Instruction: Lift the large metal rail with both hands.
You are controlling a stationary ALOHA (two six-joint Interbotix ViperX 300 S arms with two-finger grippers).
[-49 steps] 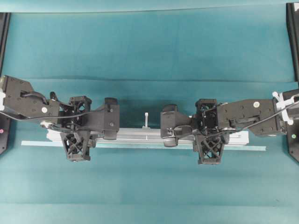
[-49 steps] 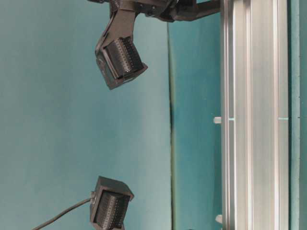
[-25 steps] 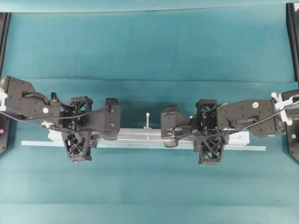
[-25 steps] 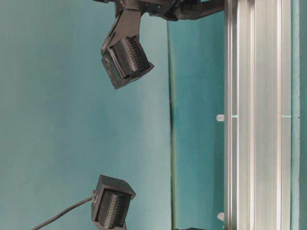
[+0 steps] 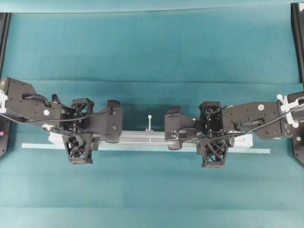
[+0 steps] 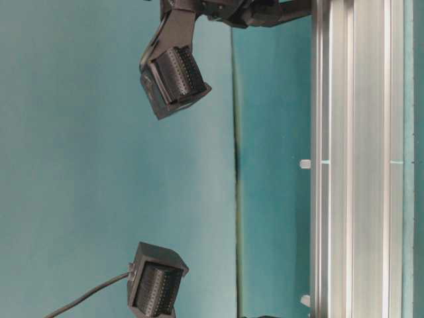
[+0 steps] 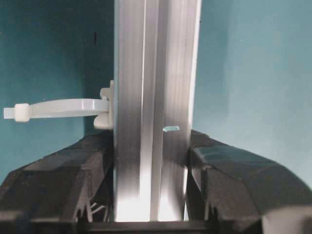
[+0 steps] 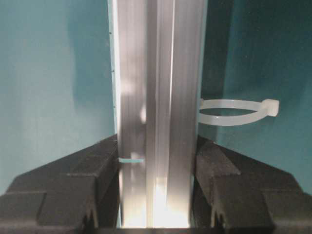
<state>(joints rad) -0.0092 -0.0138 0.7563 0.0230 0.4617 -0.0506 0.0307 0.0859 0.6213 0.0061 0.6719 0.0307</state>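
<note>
The large metal rail (image 5: 142, 137) lies lengthwise across the middle of the teal table, and one white tie (image 5: 149, 119) stands up at its far edge. My left gripper (image 5: 79, 135) straddles its left part and my right gripper (image 5: 212, 136) its right part. In the left wrist view the rail (image 7: 153, 73) runs between the black fingers (image 7: 58, 180), which press on both its sides. The right wrist view shows the same grip on the rail (image 8: 158, 73). I cannot tell whether the rail is off the table.
A thin pale teal strip (image 5: 33, 146), slightly longer, lies along the rail's near side. Black arm bases stand at the table's left edge (image 5: 4, 133) and right edge (image 5: 298, 142). Two wrist camera housings (image 6: 172, 79) hang above the rail (image 6: 358, 159).
The rail has shifted slightly in the table-level view, and the upper camera housing moved with it. In the overhead view both grippers stay closed around the rail, almost unmoved.
</note>
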